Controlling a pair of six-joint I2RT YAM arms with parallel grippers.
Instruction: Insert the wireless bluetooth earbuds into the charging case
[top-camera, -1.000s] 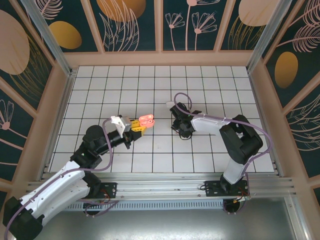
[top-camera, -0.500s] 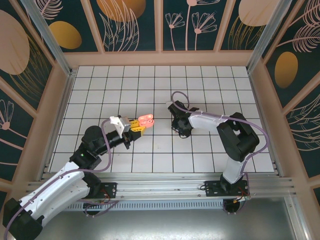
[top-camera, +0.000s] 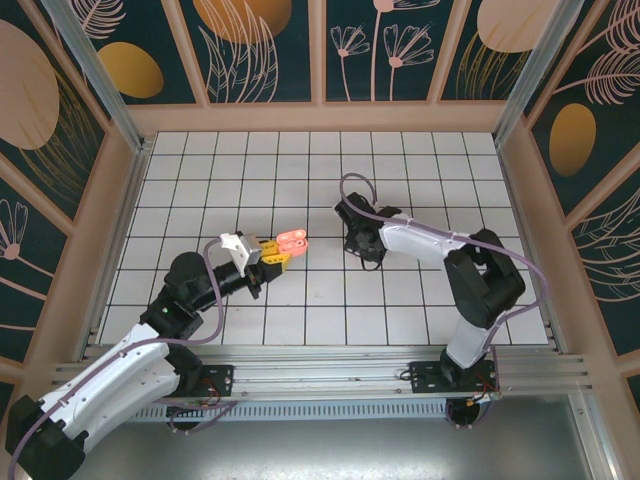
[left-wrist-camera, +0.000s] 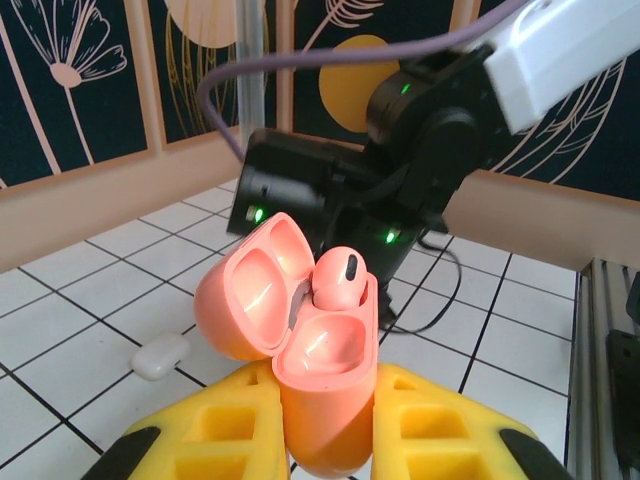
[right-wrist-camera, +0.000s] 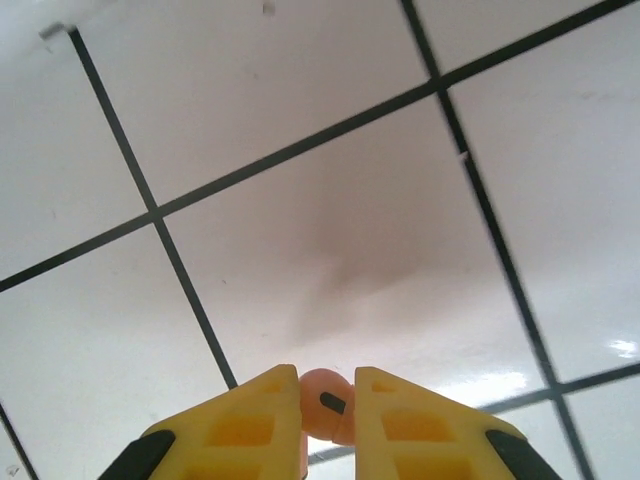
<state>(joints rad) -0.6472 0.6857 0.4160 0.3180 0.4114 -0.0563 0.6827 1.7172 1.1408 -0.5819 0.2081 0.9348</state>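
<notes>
Clamping the open salmon-pink charging case (left-wrist-camera: 322, 400) between its yellow fingers, the left gripper (top-camera: 283, 250) aims the mouth up and toward the right arm — one seated earbud (left-wrist-camera: 338, 280) in place, the socket beside it apparently empty. The right gripper (right-wrist-camera: 328, 380), pinched on the second earbud (right-wrist-camera: 322, 402) low over the tiled floor (right-wrist-camera: 300, 200), stands well apart to the case's right — stem seemingly running back between its fingers.

This looks like a robotics lab test cell rather than a lived-in room. The left arm (top-camera: 120, 375) and the right arm (top-camera: 480, 290) are bolted to an aluminium rail (top-camera: 330, 365) at the edge of a white gridded tabletop (top-camera: 300, 170). Wood-framed printed wall panels (top-camera: 270, 70) box it in.
</notes>
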